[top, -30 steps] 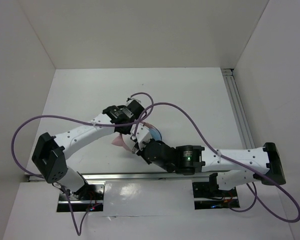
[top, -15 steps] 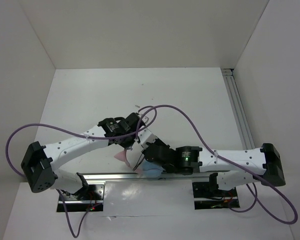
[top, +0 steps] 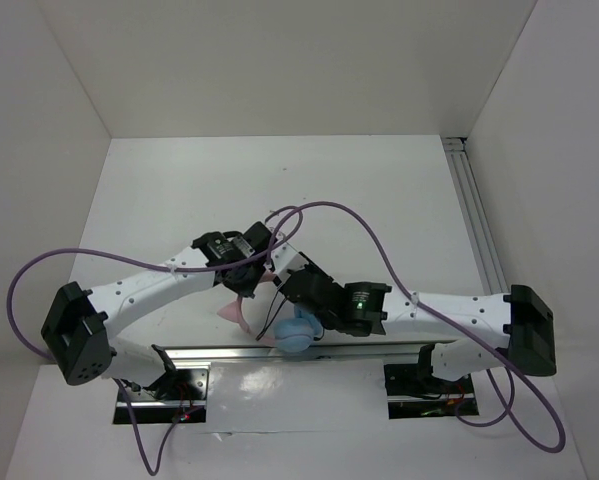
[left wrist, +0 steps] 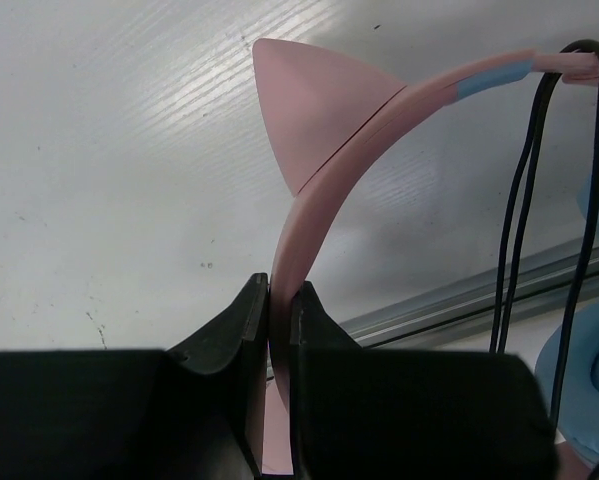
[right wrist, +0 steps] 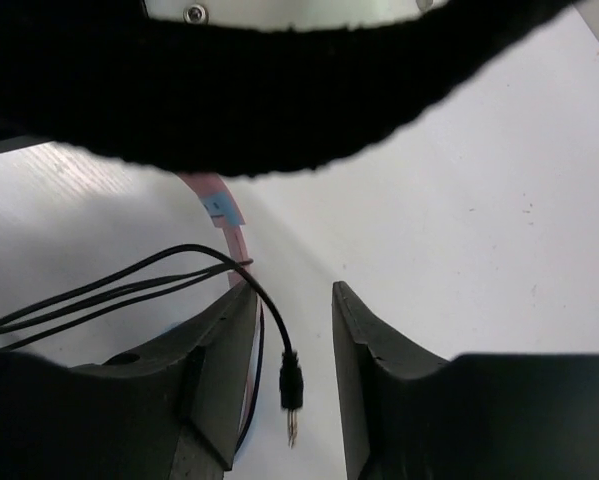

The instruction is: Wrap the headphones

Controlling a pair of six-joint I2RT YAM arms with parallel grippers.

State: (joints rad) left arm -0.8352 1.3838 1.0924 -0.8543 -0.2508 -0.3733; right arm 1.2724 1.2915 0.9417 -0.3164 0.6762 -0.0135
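1. Left wrist view: the left pincer (left wrist: 279,292) is clamped on the small over-ear headphones (left wrist: 324,215), gripping the pink plastic headband (left wrist: 429,85) edge-on. The band's long axis rises out of the jaws and arches up and to the right, and its triangular pink cat ear (left wrist: 314,110) juts toward the white worktop (left wrist: 129,150).
2. A thin black cord (left wrist: 524,200) hangs in loops from the band's far end, just beside a light blue round ear cup (left wrist: 579,390) at the right edge of the frame.
3. Right wrist view: the right pincer (right wrist: 291,295) has its fingers apart. The cord's metal-tipped plug (right wrist: 291,392) dangles in the gap and appears to touch neither finger, with its long axis roughly in line with them. By this picture the loose end lies straight ahead of the right arm, which looks the nearer one to take it for the next turn around the band.
4. Top external view: the headphones sit at the near edge of the worktop between the two arms, with the ear cup over the silver metal rail (top: 219,352). The arms hide both pincers here and the cord is barely traceable. Only the wrist views show the clamp on the band and the free plug.
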